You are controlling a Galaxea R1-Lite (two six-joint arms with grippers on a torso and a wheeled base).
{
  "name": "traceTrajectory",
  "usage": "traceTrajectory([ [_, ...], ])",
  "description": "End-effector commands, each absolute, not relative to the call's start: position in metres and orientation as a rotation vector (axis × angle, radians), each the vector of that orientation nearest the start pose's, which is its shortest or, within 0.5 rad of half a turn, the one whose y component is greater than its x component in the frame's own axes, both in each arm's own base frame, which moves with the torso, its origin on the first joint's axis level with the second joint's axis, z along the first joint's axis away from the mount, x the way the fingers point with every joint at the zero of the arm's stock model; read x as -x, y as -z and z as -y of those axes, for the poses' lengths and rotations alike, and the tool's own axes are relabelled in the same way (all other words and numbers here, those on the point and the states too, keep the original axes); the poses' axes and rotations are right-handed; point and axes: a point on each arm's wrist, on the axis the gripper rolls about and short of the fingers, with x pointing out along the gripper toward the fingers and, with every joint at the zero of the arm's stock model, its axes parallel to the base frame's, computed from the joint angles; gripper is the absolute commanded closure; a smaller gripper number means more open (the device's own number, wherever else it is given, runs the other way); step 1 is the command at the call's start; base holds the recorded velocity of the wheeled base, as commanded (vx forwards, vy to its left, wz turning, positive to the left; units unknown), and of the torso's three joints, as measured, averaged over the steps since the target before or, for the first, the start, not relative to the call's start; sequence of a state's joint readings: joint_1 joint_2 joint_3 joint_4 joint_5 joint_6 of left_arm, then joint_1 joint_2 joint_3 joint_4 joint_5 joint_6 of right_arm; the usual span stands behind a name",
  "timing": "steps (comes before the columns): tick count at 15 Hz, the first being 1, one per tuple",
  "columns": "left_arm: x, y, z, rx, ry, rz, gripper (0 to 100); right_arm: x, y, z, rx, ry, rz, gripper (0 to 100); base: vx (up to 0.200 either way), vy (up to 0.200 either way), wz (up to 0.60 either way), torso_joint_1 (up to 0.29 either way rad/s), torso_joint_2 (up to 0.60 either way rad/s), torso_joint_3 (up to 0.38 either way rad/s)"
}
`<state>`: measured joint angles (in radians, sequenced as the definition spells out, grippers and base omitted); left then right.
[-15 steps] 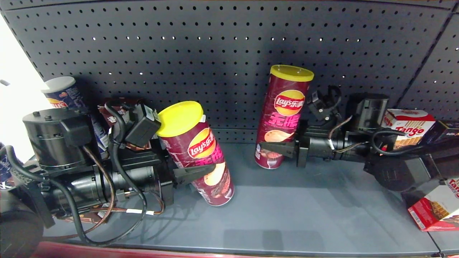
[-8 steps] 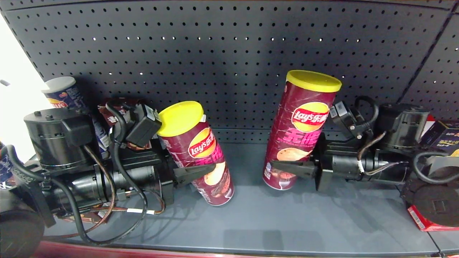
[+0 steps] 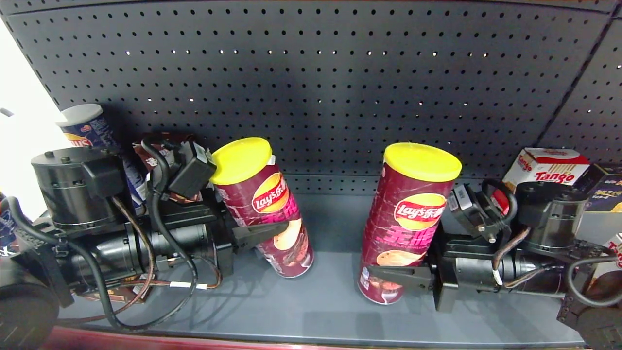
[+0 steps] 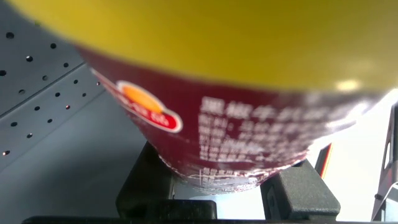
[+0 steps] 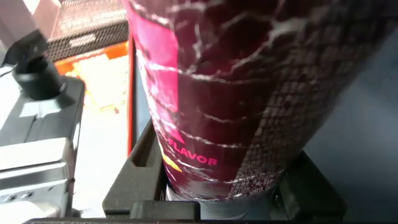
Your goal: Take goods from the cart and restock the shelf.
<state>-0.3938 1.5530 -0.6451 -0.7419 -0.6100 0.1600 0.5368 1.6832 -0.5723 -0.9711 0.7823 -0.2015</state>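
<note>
Placing step, I judge. Left pincer [image 3: 281, 237] pinches the tilted left can [image 3: 262, 194] toward the shelf's [image 3: 330, 306] left end. Right pincer [image 3: 388, 278] pinches the right can [image 3: 413, 214] near the front edge. Next move calls for standing both upright, then letting go.

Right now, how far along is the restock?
Done: a blue can and a wafer box already stand on the shelf. In hand: the left end effector grips the left chip can, tilted; the right end effector grips the right chip can; both are down near the shelf board. Left: set both upright and let go.
</note>
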Motion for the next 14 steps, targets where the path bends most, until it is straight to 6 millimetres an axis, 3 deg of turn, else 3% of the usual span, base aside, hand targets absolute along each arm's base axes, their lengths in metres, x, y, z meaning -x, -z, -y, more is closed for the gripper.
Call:
traceTrajectory([
  [1,-0.234,-0.192,0.111,-0.128,1.011,-0.092,100,-0.225,-0.156,-0.155,0.158,-1.335,-0.033,100,0.0,0.0,0.0,0.0,0.0,0.0],
  [10,-0.235,-0.19,0.111,-0.127,1.013,-0.099,100,-0.236,-0.135,-0.163,0.165,-1.342,-0.054,100,0.0,0.0,0.0,0.0,0.0,0.0],
  [14,-0.235,-0.191,0.111,-0.127,1.012,-0.097,100,-0.226,-0.131,-0.167,0.165,-1.369,-0.063,100,0.0,0.0,0.0,0.0,0.0,0.0],
])
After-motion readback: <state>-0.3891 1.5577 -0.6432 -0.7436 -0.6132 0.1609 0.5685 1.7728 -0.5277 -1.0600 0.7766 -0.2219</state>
